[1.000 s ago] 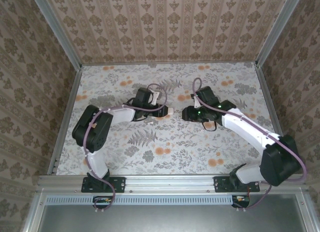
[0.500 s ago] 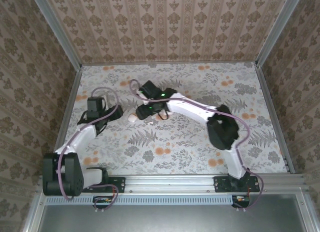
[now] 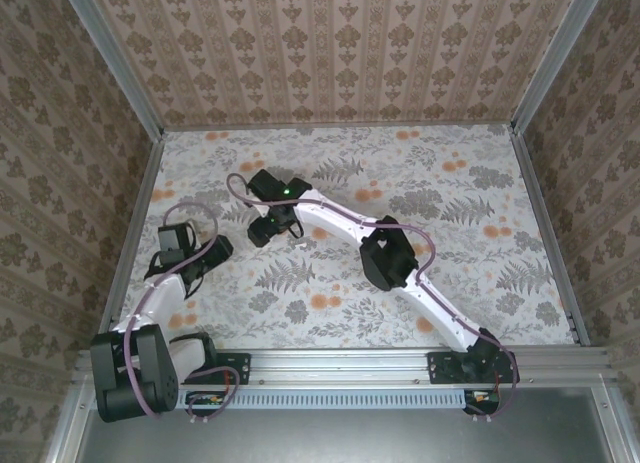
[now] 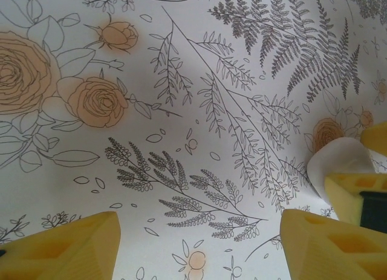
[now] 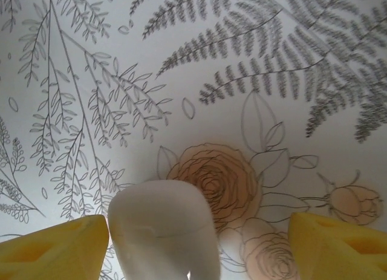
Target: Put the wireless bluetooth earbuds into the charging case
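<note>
The right gripper (image 5: 196, 248) hangs low over the floral table cover (image 5: 199, 68), its yellow fingers spread wide at the bottom corners of its wrist view. The white charging case (image 5: 163, 228) stands between them, tight beside the left-of-frame finger, with a clear gap to the other. From above, this arm reaches across to left of centre. The left gripper (image 4: 199, 250) is spread too, with only printed ferns between its fingers. The case shows at the right edge of that view, beside the other gripper's yellow finger.
</note>
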You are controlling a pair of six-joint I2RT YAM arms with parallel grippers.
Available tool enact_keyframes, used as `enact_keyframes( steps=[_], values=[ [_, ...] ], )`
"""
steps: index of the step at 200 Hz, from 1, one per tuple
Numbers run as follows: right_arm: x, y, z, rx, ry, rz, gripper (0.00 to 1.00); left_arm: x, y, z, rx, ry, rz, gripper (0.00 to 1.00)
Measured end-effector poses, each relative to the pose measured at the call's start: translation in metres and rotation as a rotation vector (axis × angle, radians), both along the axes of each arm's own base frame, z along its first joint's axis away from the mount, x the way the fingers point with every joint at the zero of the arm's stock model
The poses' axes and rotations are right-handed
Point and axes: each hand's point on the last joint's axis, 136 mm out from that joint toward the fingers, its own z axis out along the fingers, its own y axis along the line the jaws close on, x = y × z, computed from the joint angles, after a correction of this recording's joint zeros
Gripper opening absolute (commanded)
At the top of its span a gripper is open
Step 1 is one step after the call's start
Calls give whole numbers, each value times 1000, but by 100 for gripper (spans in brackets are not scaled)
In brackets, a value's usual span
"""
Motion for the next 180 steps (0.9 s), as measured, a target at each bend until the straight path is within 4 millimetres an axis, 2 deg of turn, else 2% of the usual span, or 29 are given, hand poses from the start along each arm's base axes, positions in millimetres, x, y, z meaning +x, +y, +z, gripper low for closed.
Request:
enact_keyframes(
  steps=[37, 87, 121, 155, 167, 180],
  values=[
    [-10, 6, -5, -27, -9, 24, 73, -2, 2, -1, -20, 3, 7, 70],
    [-9, 1, -7, -55, -16, 0, 47, -1, -4, 2, -47, -8, -17, 69],
    [-7, -2, -6, -51, -3, -53, 41, 1, -11, 8, -76, -35, -54, 68],
    [-10, -21, 2, -21, 82, -185, 41, 8, -26, 35, -87, -169, -130, 68],
    [-9, -35, 16, 20, 117, -262, 41, 9, -39, 50, -79, -248, -185, 68],
    [-5, -52, 42, 99, 135, -355, 41, 9, -57, 65, -66, -332, -264, 69]
  ],
)
